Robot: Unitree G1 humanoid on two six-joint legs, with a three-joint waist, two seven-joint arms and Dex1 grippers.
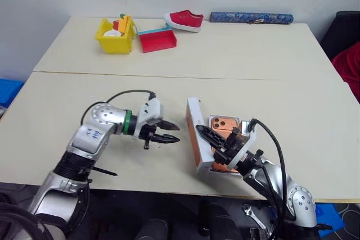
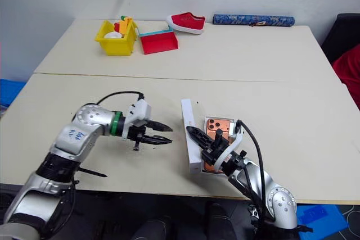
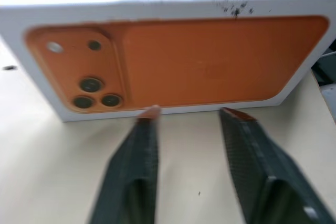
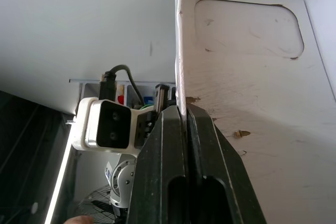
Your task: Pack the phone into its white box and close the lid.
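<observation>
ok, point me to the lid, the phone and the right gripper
lid (image 1: 193,125): left eye view, its raised white wall.
phone (image 1: 223,124): left eye view, camera end of its orange back.
right gripper (image 1: 203,131): left eye view, fingertips pinching the lid's wall.

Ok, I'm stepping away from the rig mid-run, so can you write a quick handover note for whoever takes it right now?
Left gripper: open, holding nothing, pointing at the lid's printed orange face, not touching it.
Right gripper: shut on one thin wall of the lid.
The lid stands on its long edge on the table, just left of the white box.
The phone appears to lie in the box, camera bump up.
Done: phone packed, lid picked up.
Left: tip the lid over the box and press it down, probably steadying it with the left gripper.
</observation>
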